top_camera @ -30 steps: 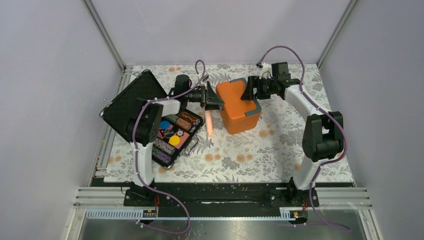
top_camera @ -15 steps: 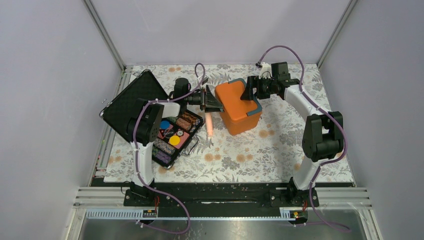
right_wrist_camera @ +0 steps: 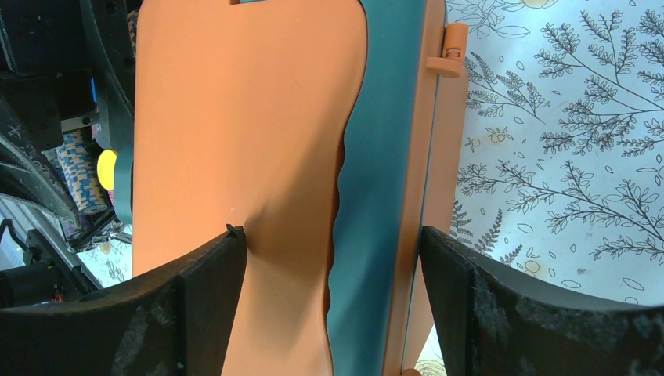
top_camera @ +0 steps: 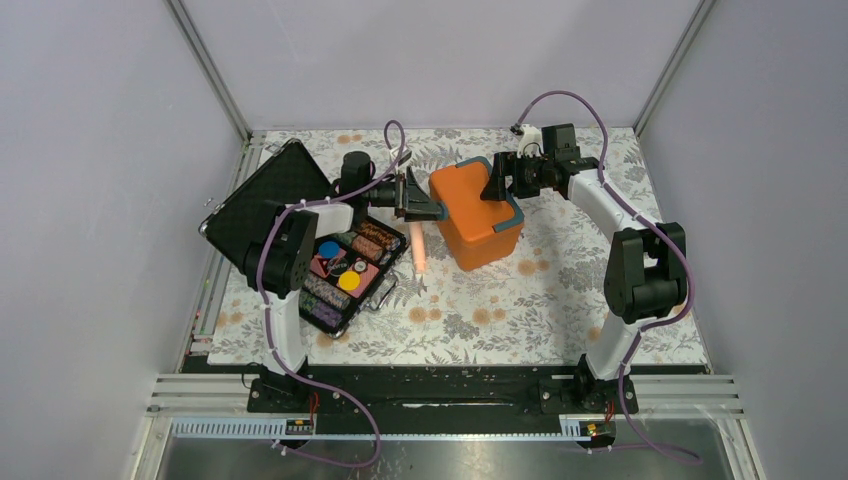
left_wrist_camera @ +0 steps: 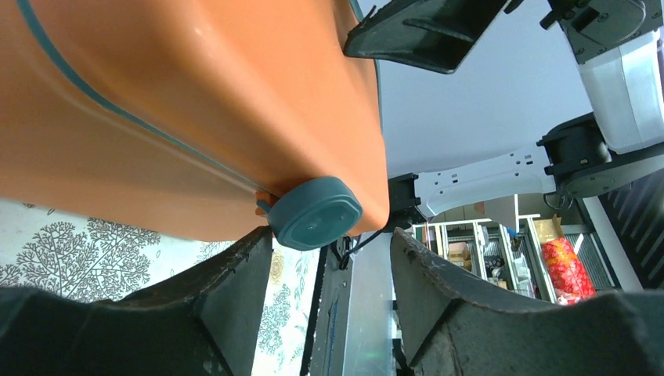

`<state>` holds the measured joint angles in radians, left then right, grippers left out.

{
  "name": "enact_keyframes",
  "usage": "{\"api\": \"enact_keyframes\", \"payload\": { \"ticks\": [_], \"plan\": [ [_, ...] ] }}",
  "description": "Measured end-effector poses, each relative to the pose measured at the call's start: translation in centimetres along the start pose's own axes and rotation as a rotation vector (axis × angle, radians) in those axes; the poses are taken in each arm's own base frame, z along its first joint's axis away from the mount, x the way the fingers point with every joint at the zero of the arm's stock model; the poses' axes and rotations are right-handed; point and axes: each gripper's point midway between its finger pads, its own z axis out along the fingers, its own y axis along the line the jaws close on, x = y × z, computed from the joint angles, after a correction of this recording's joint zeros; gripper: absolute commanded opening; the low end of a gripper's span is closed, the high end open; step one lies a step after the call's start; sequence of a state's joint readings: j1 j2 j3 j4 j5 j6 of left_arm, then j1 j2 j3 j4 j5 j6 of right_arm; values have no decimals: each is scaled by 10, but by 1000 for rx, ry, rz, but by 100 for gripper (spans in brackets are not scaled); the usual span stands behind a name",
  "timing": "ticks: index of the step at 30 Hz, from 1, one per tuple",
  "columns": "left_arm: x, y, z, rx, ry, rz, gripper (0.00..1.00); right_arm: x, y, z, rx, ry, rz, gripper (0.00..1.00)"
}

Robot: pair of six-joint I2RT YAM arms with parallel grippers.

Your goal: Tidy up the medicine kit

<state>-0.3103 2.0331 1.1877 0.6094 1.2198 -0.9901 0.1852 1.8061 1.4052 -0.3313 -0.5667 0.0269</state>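
Note:
The medicine kit (top_camera: 478,218) is an orange box with its lid down and a teal rim, standing at the middle back of the floral mat. My left gripper (top_camera: 428,207) is at the kit's left side. In the left wrist view it (left_wrist_camera: 330,235) is open, and the kit's round teal latch (left_wrist_camera: 315,213) sits just past the tips, against the left finger. My right gripper (top_camera: 497,185) is over the kit's back right edge. In the right wrist view its (right_wrist_camera: 329,235) fingers press the orange lid (right_wrist_camera: 250,117) on one side and the wall by the hinge (right_wrist_camera: 448,47) on the other.
A black case of striped chip stacks (top_camera: 345,265) lies open at the left, its lid (top_camera: 265,205) raised toward the left wall. A pinkish stick (top_camera: 420,250) lies on the mat between case and kit.
The left jaws have narrowed, and the left gripper has shifted slightly back along the kit's left side. The right gripper has stayed put on the kit.

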Motion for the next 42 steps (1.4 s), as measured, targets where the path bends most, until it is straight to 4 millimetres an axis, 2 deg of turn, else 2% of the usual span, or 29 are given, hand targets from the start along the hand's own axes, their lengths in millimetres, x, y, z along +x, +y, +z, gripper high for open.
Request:
{"api": "enact_keyframes", "payload": {
  "ticks": [4,12,15,42],
  "plan": [
    [-1,4,2,-27,11,-1,49,0,0,0,0,0,0,86],
    [-3,13,5,-97,27,19,48,0,0,0,0,0,0,86],
    [-3,14,5,-103,34,19,45,0,0,0,0,0,-1,86],
    [4,34,4,-144,71,14,44,-1,-1,0,2,-5,-4,86]
  ]
}}
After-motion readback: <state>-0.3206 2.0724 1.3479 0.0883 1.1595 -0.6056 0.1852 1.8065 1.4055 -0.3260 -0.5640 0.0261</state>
